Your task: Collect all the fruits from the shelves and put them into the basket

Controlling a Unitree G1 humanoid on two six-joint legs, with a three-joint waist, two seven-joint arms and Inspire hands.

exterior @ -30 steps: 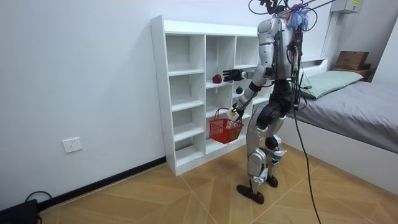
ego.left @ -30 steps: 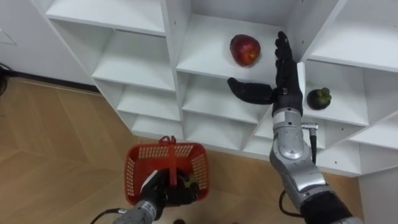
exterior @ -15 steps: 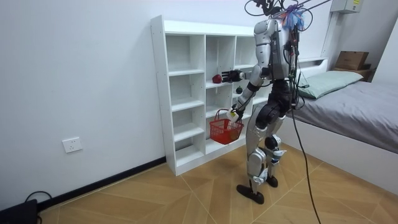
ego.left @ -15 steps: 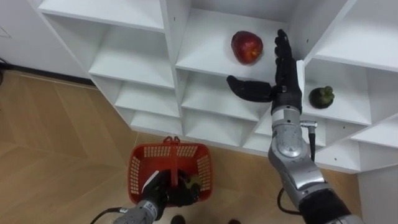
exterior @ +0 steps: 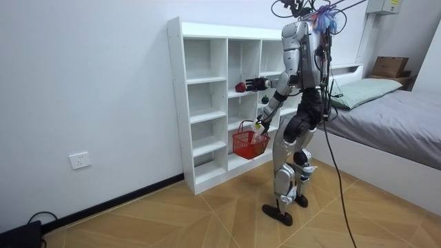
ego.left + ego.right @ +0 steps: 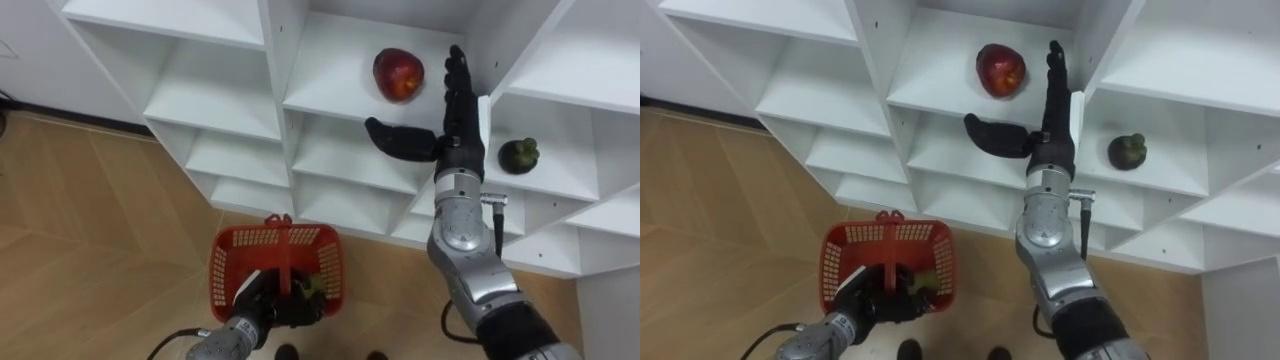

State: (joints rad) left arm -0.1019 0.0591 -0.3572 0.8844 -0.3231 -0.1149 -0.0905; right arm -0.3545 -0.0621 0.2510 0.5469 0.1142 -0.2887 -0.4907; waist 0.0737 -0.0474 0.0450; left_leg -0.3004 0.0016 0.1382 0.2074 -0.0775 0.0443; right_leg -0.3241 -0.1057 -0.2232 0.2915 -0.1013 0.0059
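Right hand (image 6: 452,110), fingers straight, stands just beside the red apple (image 6: 397,75) on the shelf (image 6: 330,90) — ungrasped. Left hand (image 6: 260,300) clenches the basket (image 6: 240,236) handle; a dark fruit (image 6: 518,154) waits too — likely much remains.

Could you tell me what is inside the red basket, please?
What looks like a dark greenish fruit lies in the basket; the left hand on its handle hides the rest.
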